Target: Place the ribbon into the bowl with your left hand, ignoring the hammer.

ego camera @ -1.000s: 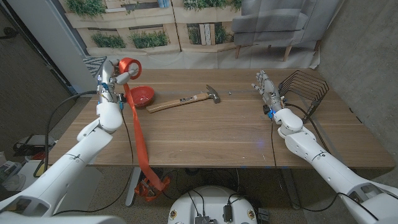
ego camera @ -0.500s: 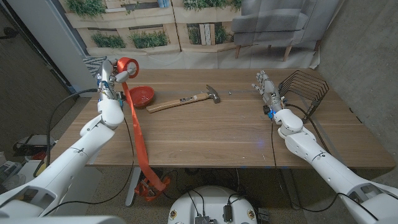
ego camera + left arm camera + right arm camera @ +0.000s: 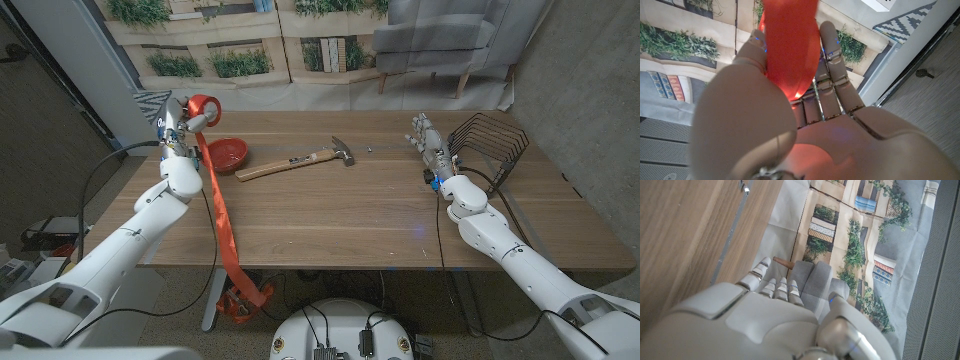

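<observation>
Wooden planks of the table (image 3: 360,215) run across the head view, backed by a printed garden-wall screen and a grey armchair; the red ribbon (image 3: 204,108) spool sits aloft at about ten o'clock, clamped in the left hand (image 3: 178,125), its loose tail (image 3: 222,215) trailing down past the near table edge to a heap on the floor at seven o'clock; the red bowl (image 3: 227,153) lies on the table just beside and below the spool, toward its four o'clock; the hammer (image 3: 298,160) lies at the table's centre, its handle end right beside the bowl, untouched.

By my reading the carry is in hand and the drop not yet made; the next move calls for bringing the spool over the bowl, lowering it and letting go, with the long tail likely to drag or hang outside.

In the left wrist view the ribbon (image 3: 790,45) blurs into a red mass between the fingers (image 3: 837,75), so the exact grip is hard to make out; the right hand (image 3: 430,140) stands at two o'clock by the wire rack (image 3: 490,145), holding nothing, fingers extended and close together (image 3: 775,287).
</observation>
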Robot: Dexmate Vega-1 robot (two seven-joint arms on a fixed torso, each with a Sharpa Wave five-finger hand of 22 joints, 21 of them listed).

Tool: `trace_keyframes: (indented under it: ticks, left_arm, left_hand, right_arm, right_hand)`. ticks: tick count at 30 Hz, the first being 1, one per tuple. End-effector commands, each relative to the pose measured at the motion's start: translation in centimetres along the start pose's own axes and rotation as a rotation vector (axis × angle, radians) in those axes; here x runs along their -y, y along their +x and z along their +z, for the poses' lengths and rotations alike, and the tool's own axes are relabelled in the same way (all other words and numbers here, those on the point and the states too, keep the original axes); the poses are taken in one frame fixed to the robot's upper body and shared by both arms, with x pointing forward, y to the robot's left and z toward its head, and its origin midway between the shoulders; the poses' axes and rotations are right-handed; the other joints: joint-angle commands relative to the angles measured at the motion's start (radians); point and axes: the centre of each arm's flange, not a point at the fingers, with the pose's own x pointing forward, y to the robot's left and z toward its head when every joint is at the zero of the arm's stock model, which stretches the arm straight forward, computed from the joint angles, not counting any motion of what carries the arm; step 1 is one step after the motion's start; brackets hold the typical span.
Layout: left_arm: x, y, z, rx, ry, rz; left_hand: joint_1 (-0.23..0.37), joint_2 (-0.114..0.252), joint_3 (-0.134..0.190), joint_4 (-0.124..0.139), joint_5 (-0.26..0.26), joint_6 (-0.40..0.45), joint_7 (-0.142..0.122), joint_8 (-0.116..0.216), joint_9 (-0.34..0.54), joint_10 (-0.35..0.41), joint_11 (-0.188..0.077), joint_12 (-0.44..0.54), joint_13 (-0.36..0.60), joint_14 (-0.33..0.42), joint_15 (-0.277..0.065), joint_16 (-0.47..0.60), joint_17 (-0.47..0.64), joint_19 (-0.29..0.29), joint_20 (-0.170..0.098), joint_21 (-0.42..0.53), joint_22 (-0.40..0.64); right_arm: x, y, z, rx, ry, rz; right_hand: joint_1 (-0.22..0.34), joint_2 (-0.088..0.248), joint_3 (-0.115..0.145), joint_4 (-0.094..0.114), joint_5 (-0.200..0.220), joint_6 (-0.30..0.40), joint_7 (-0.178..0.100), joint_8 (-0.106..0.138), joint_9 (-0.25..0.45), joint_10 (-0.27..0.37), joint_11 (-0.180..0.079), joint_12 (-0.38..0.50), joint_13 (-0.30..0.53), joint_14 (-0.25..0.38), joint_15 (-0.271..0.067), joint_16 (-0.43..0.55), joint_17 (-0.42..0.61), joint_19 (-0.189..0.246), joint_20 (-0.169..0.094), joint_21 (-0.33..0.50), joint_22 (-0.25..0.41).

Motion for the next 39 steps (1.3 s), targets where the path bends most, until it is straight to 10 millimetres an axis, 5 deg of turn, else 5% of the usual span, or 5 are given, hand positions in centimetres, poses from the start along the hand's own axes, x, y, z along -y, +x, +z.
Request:
trace_keyframes:
  ticks: [1, 39]
  left_arm:
    - [0.7, 0.6, -1.2, -0.040, 0.043, -0.001]
    - [2.9, 0.6, -2.8, -0.048, 0.225, -0.142]
  left_hand:
    - [0.037, 0.039, 0.055, 0.038, 0.006, 0.111, -0.018, 0.059, 0.087, 0.097, -0.083, 0.000, 0.196, 0.255, -0.270, 0.006, 0.385, -0.006, -0.055, 0.012, -0.001]
    - [0.032, 0.030, 0.066, 0.035, 0.005, 0.125, -0.020, 0.045, 0.076, 0.115, -0.086, -0.020, 0.195, 0.262, -0.270, 0.000, 0.394, -0.012, -0.057, 0.033, -0.004]
  right_arm:
    - [0.0, 0.1, 0.0, -0.004, -0.004, 0.000]
    - [0.1, 0.5, -0.5, -0.010, -0.004, 0.002]
  right_hand:
    - [-0.004, 0.004, 0.008, 0.001, -0.004, -0.001, 0.004, 0.002, 0.006, 0.007, -0.006, 0.004, 0.005, 0.008, -0.002, 0.004, 0.002, 0.008, -0.002, 0.004, 0.004]
    - [-0.005, 0.003, 0.010, 0.001, -0.004, -0.001, 0.004, 0.002, 0.006, 0.006, -0.006, 0.003, 0.005, 0.007, -0.002, 0.003, 0.002, 0.008, -0.001, 0.004, 0.004]
